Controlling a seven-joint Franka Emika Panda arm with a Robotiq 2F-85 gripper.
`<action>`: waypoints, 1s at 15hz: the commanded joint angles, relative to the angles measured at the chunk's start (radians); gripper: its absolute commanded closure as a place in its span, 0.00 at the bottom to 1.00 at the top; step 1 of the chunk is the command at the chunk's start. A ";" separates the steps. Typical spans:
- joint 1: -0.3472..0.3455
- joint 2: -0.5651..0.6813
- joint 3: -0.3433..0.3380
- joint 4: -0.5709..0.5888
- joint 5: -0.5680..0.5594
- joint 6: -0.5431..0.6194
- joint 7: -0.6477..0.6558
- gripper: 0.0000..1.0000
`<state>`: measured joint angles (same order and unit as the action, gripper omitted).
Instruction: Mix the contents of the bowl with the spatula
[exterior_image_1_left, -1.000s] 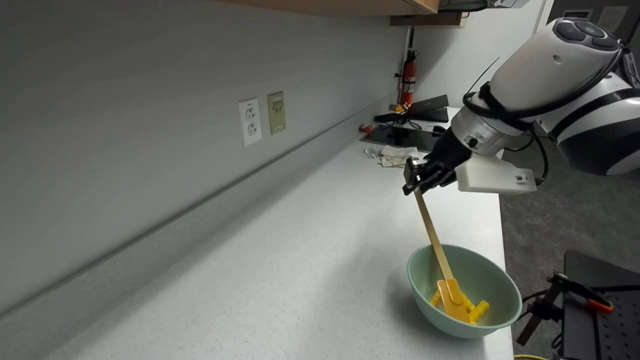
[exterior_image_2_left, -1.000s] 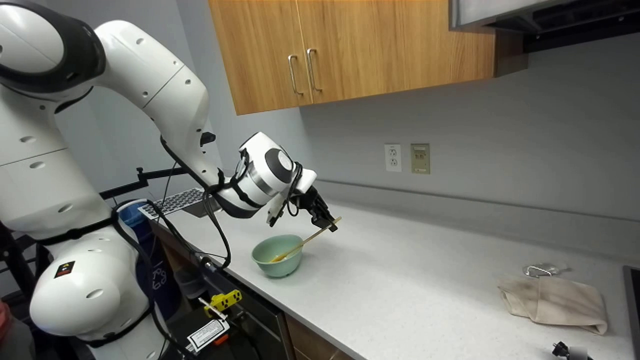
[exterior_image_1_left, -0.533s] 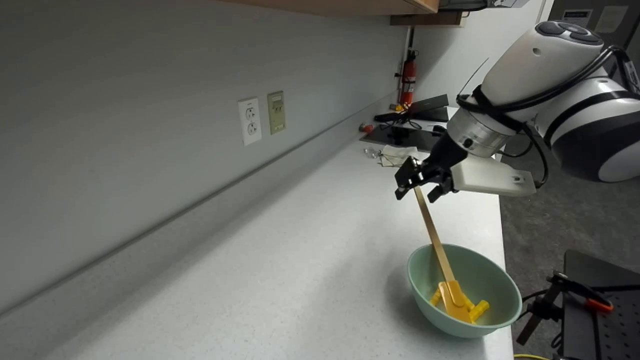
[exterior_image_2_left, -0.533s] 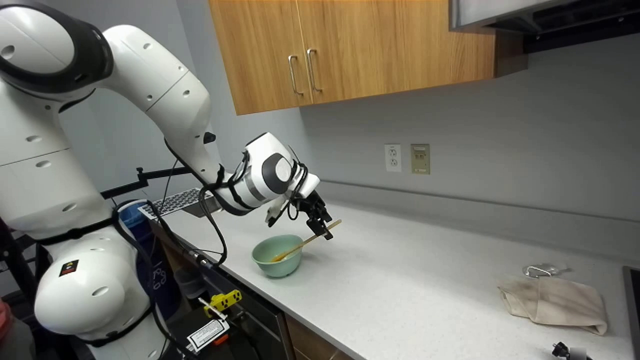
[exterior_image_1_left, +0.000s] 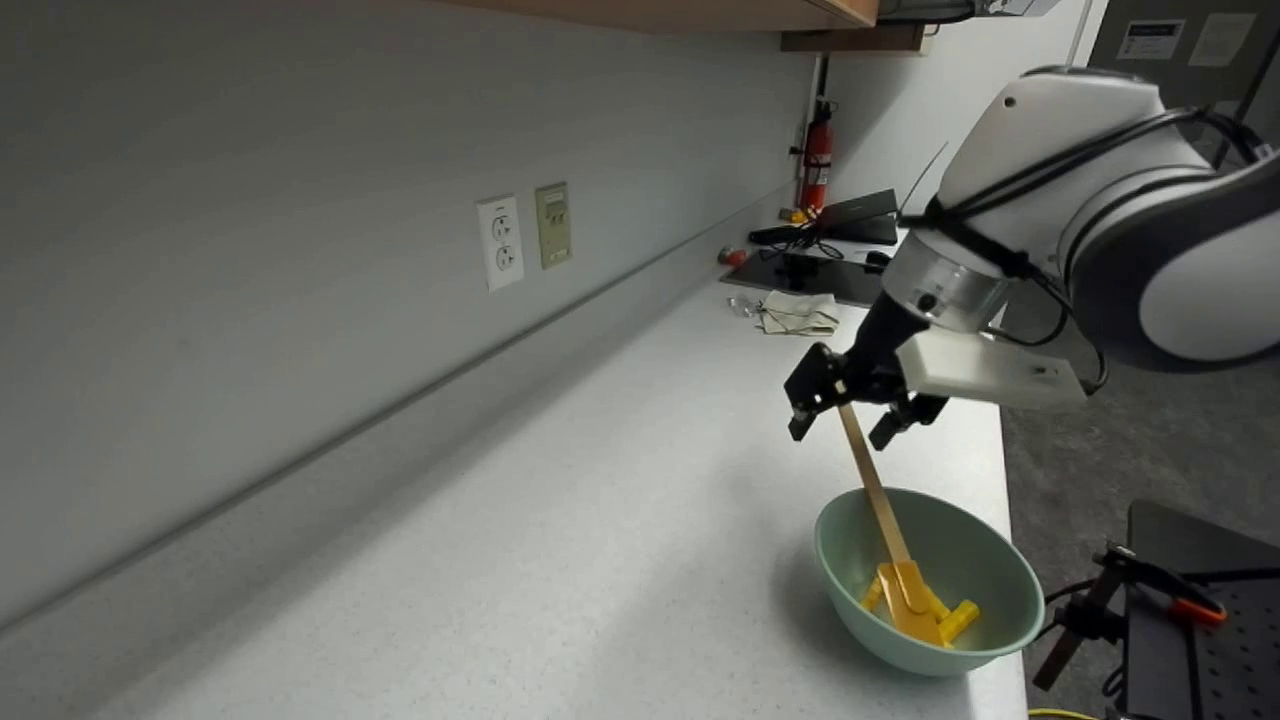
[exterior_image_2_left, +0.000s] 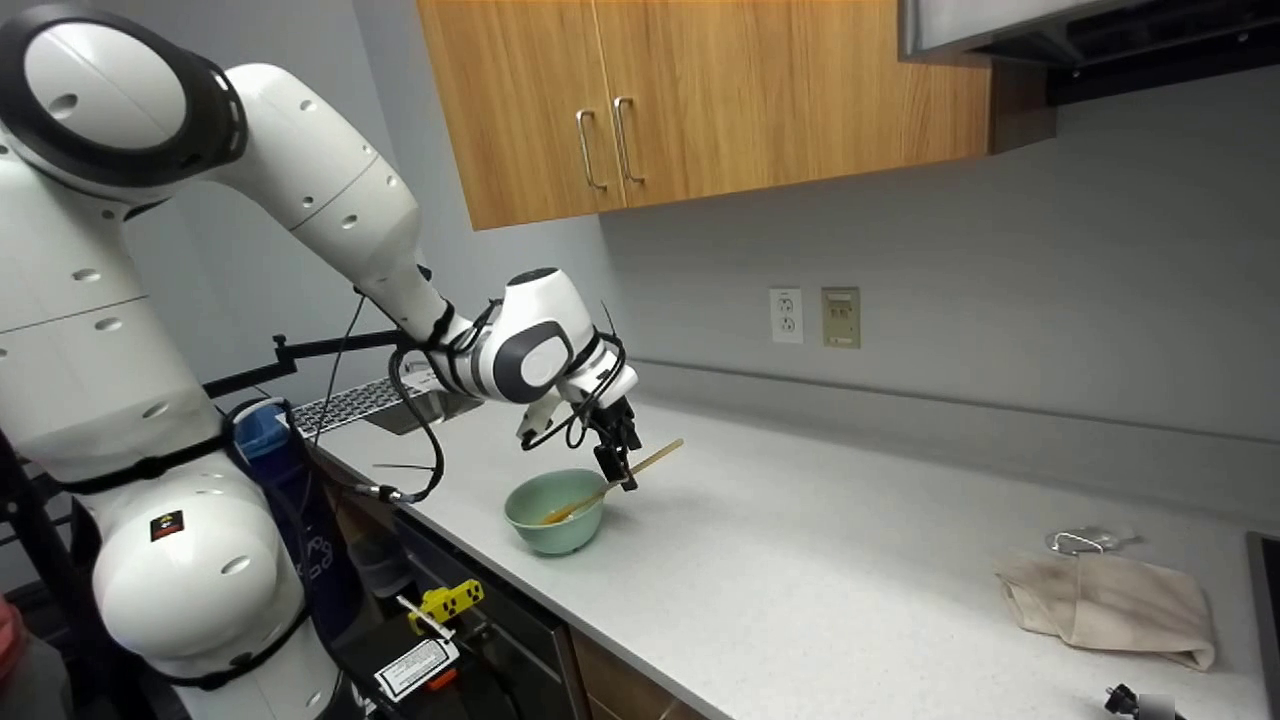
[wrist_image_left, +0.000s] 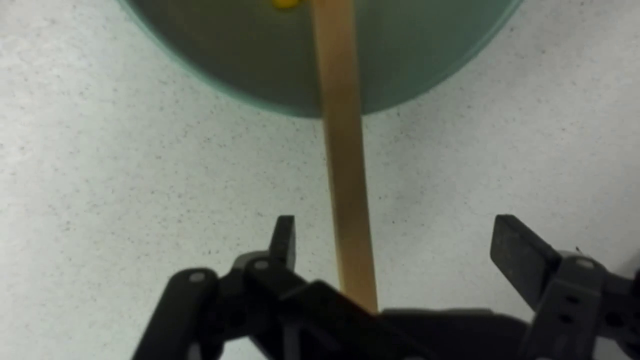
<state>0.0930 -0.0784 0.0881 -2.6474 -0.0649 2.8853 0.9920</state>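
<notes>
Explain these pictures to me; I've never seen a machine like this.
The machine is a jointed white robot arm with a black gripper at its end. Two pictures come from cameras standing outside the robot; the close-up comes from a camera on its wrist, looking past the gripper. On the pale counter sits a green bowl with yellow pieces inside; a spatula slants out of it, its handle reaching over the rim. Farther along lies a folded cloth. Nothing is held: the gripper is open around the handle, with counter showing on either side of it in the wrist view.

The rounded white arm (exterior_image_2_left: 335, 195) wears black straps (exterior_image_2_left: 150, 468), cables (exterior_image_2_left: 438, 462) and a black gripper (exterior_image_1_left: 840, 435).
</notes>
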 joint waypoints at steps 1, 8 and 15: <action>-0.030 -0.153 -0.017 0.046 0.073 -0.182 -0.124 0.00; -0.047 -0.249 -0.049 0.151 0.189 -0.458 -0.261 0.00; -0.071 -0.246 -0.025 0.154 0.226 -0.485 -0.269 0.00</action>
<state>0.0463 -0.3237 0.0399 -2.4948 0.1499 2.4039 0.7319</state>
